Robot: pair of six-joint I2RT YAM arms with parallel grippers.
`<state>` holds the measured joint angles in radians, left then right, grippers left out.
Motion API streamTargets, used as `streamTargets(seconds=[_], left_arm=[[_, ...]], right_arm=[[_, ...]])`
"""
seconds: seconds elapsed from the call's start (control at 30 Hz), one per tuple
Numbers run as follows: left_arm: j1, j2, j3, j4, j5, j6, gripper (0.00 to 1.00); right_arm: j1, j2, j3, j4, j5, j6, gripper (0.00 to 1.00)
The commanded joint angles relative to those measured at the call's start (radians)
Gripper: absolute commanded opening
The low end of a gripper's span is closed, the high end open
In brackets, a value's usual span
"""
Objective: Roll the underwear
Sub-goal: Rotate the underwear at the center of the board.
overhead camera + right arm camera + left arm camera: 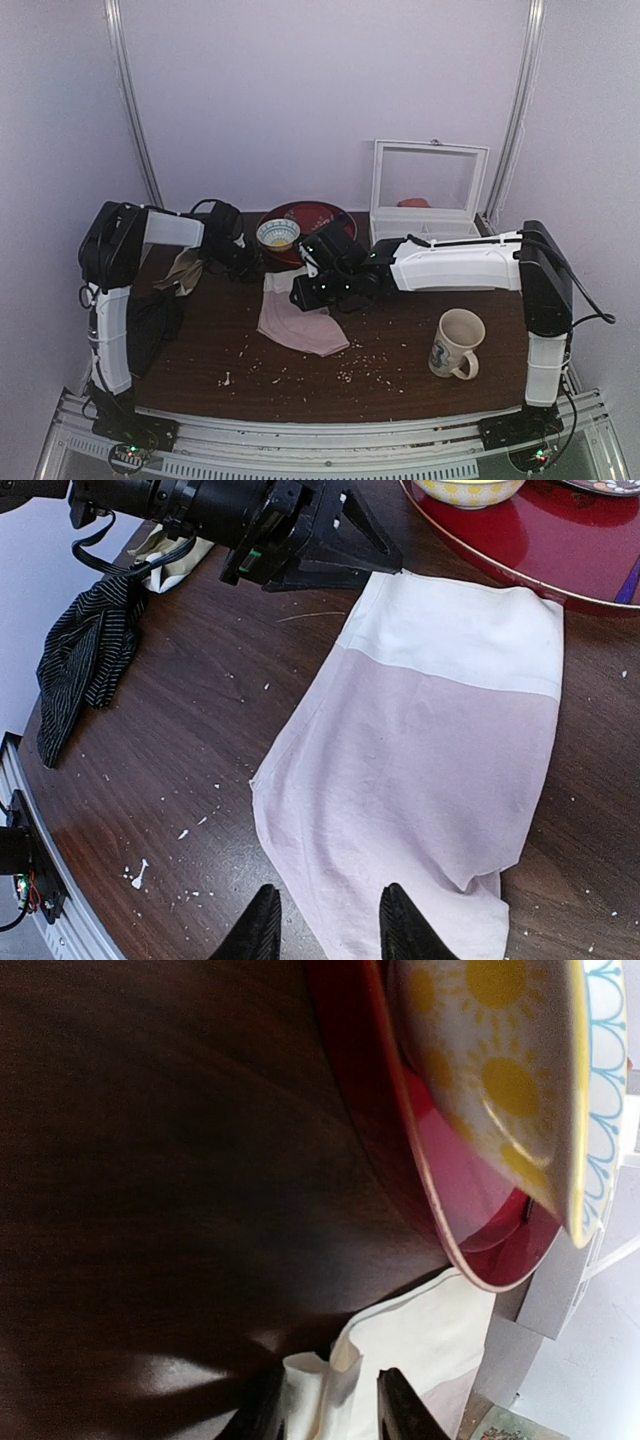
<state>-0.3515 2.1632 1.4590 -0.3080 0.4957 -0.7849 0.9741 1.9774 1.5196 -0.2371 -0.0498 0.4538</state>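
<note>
The underwear [305, 330] lies flat on the dark table, pale pink with a whitish waistband [450, 630] at its far end by the red plate. My left gripper [330, 1415] is open at the waistband's left corner. That corner [320, 1380] stands lifted and folded between its fingers. It also shows in the top view [250, 265] and in the right wrist view [385, 565]. My right gripper [325, 930] is open and empty, hovering over the near left edge of the underwear [430, 760]. In the top view it [300, 295] is over the garment.
A red plate [305, 215] with a yellow-patterned bowl [277, 234] sits just behind the waistband. A clear lidded box [425, 195] is at back right and a mug [457, 343] at right. A black cloth [150, 325] and a beige-olive cloth [182, 270] lie left. Crumbs dot the table.
</note>
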Motion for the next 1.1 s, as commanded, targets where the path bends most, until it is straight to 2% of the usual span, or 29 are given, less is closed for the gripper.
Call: streamTargets(seconds=[0.0,0.33,0.63,1.07], left_arm=[[-0.01,0.04,0.006,0.012,0.015,-0.002,0.4],[-0.01,0.045,0.026,-0.006,-0.004,-0.002,0.0],[-0.01,-0.052,-0.064,-0.032,-0.075,-0.035,0.0],[-0.031,-0.42,-0.431,-0.121,-0.281,-0.202,0.0]], right_arm=[[0.003,0.009,0.025,-0.009,0.001,0.016,0.31],[0.002,0.009,0.018,-0.009,-0.001,0.019,0.31],[0.021,0.021,0.036,-0.043,-0.012,-0.032,0.31],[0.127,0.029,0.089,-0.146,-0.011,-0.222,0.31]])
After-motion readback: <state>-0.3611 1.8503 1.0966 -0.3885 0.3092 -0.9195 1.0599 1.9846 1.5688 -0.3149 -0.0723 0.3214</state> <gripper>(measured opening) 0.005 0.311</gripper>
